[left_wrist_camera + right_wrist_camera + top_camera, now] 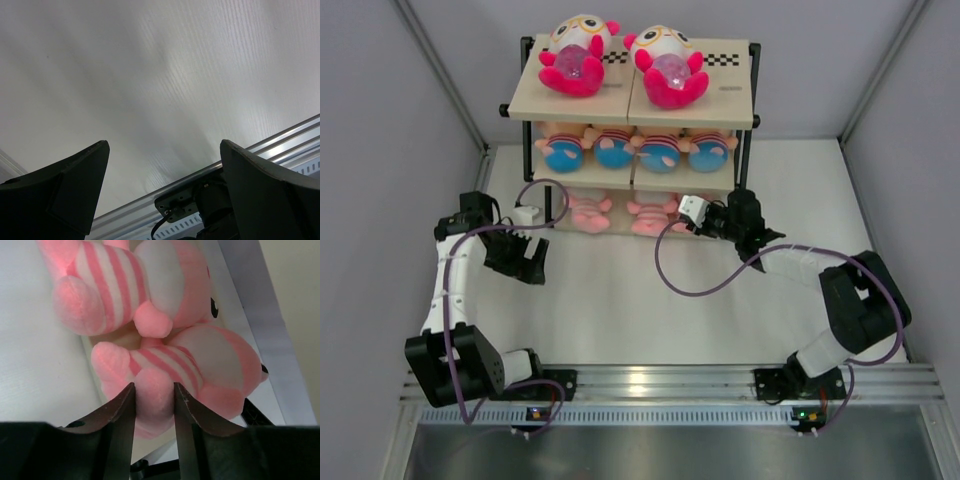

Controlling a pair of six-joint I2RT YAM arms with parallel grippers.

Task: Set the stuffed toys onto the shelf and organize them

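The shelf (720, 100) stands at the back of the table. Two white-and-magenta stuffed toys (575, 55) lie on its top board, several peach ones with blue bottoms (613, 150) fill the middle tier, and three pink striped ones (588, 210) lie on the lowest board. My right gripper (682, 213) reaches into the lowest tier. In the right wrist view its jaws (154, 400) press both sides of a limb of the nearer pink striped toy (205, 365), which touches another pink toy (125, 285). My left gripper (532, 262) hovers left of the shelf, open (162, 165) with nothing between its fingers.
Grey walls close in the white table (620, 300) on both sides. An aluminium rail (280, 142) with the arm bases runs along the near edge. A purple cable (680, 280) loops from the right arm over the table. The shelf's black frame post (745, 165) stands just behind my right wrist.
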